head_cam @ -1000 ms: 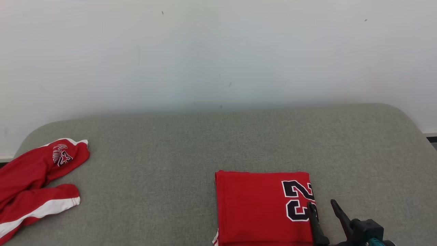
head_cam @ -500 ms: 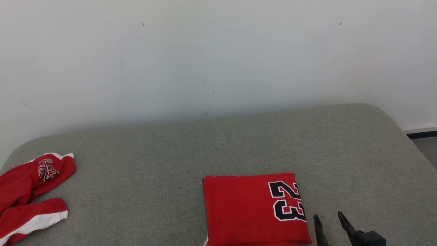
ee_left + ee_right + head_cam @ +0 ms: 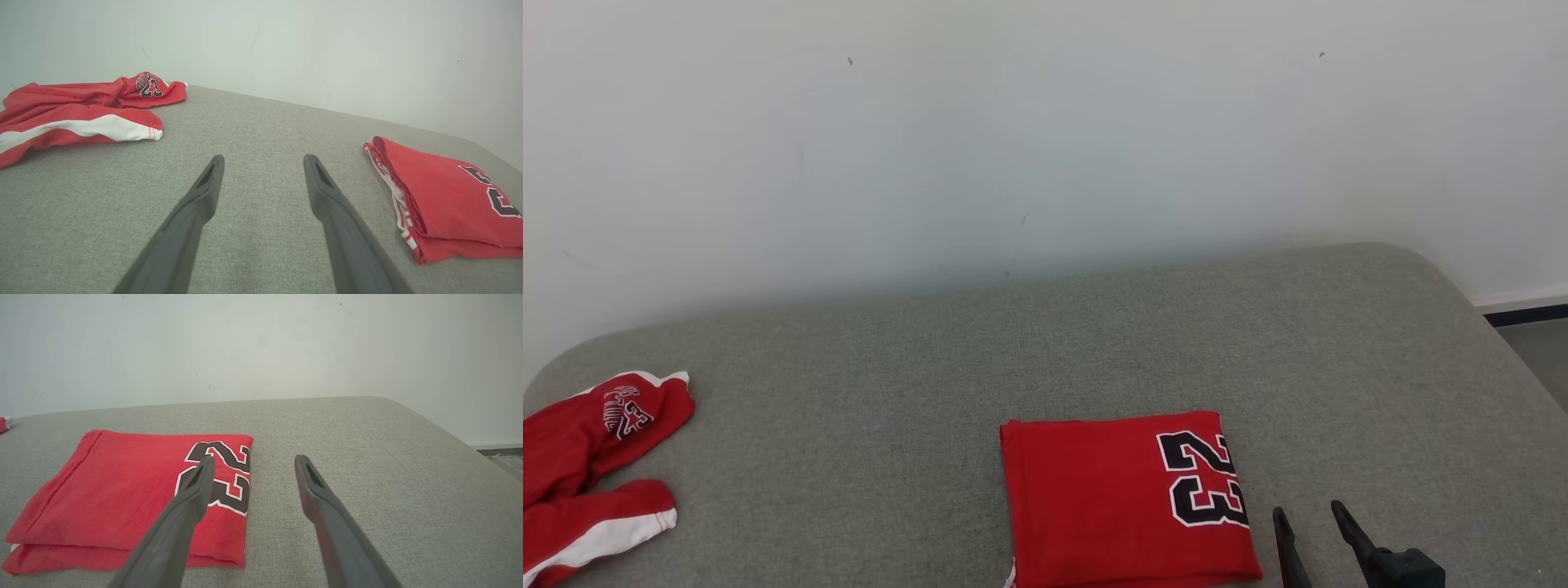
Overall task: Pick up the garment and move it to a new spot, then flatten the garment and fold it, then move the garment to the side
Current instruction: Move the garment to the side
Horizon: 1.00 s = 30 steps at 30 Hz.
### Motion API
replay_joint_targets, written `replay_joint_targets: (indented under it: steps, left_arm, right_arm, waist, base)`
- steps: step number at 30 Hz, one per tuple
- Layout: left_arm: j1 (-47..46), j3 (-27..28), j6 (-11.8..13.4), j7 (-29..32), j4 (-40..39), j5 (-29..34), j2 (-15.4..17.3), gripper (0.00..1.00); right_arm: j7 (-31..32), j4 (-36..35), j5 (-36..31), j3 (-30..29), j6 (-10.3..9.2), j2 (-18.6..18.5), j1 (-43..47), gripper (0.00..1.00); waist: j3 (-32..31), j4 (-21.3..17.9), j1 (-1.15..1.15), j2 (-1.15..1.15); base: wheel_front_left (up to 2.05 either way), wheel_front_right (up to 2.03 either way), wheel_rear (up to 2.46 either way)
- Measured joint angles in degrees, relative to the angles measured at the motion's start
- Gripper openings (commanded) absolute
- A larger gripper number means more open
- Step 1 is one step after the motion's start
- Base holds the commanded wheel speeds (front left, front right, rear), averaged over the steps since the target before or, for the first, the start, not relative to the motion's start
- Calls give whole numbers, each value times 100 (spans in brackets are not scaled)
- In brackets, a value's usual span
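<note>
Soft, even light lay over the scene, bright and diffuse, its source not traceable. The wall [image 3: 1045, 122] came out pale with a faint grey-green cast, dimming a little toward the corners. A blurred band of shade ran where it met the bench [image 3: 890, 367]. The jersey [image 3: 122, 477] cast only a thin, soft shadow at its near edge. The head view was crisp. In the wrist views the wide lens bowed the bench's far edge, and the left claw [image 3: 263, 161] and right claw [image 3: 253, 461] loomed stretched and slightly soft near the lens.
</note>
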Motion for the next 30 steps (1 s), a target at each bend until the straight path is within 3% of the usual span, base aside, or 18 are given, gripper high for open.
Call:
replay_joint_targets:
  steps: [13,17,20,23,30]
  left_arm:
    - [10,27,0,0,18,9,-12,100]
    - [9,8,0,0,32,5,-18,100]
    - [8,12,0,0,22,-3,-22,100]
    - [-4,-21,0,0,16,-3,-23,100]
    - [-153,-270,0,0,67,10,-18,100]
  right_arm:
    - [14,77,-73,-44,0,-1,-3,100]
    - [316,51,16,-56,0,-1,-137,100]
    - [949,-27,133,-22,0,-1,-449,100]
    - [2064,-18,71,156,0,-32,-788,100]
    - [4261,25,520,234,0,-475,-1354,100]
  waist:
    - [55,53,0,0]
    - [75,72,0,0]
    - [118,80,0,0]
    - [184,96,1,0]
    - [441,302,1,1]
  base:
    - [0,0,0]
    - [0,0,0]
    - [0,0,0]
    - [0,0,0]
    - [0,0,0]
